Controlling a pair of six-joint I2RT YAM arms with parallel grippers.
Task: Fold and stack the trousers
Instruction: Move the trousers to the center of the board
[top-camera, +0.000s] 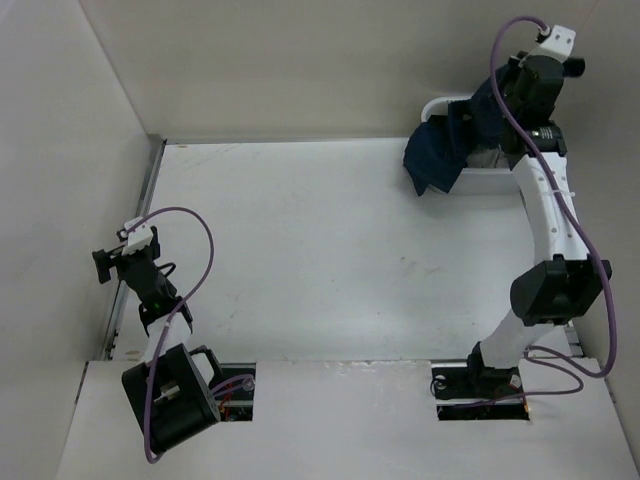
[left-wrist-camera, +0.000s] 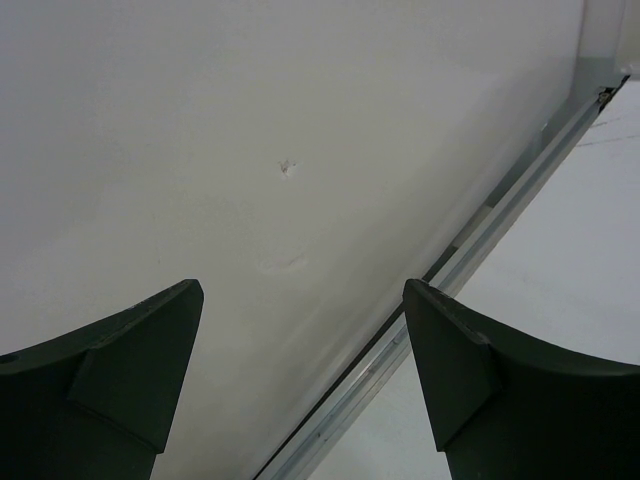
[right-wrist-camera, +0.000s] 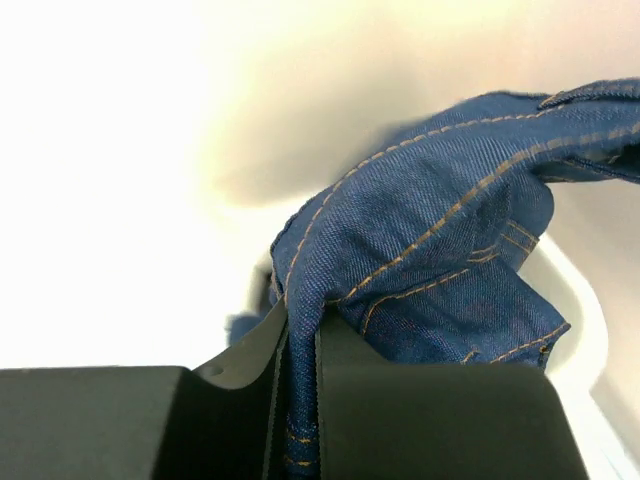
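The trousers (top-camera: 447, 148) are dark indigo denim with tan stitching. They hang in a bunch at the far right of the table, draped over the rim of the white basket (top-camera: 437, 103). My right gripper (top-camera: 497, 92) is raised above the basket and shut on a fold of the trousers (right-wrist-camera: 420, 250); the denim is pinched between the two fingers (right-wrist-camera: 240, 400). My left gripper (top-camera: 112, 262) is open and empty at the table's left edge, facing the side wall; its fingers (left-wrist-camera: 140, 350) stand wide apart. The tan patch is out of view.
The white table (top-camera: 320, 260) stretches between the arms. A metal rail (left-wrist-camera: 440, 290) runs along the left edge below the side wall (left-wrist-camera: 250, 150). The basket rim (right-wrist-camera: 570, 300) shows under the denim. Purple cables loop off both arms.
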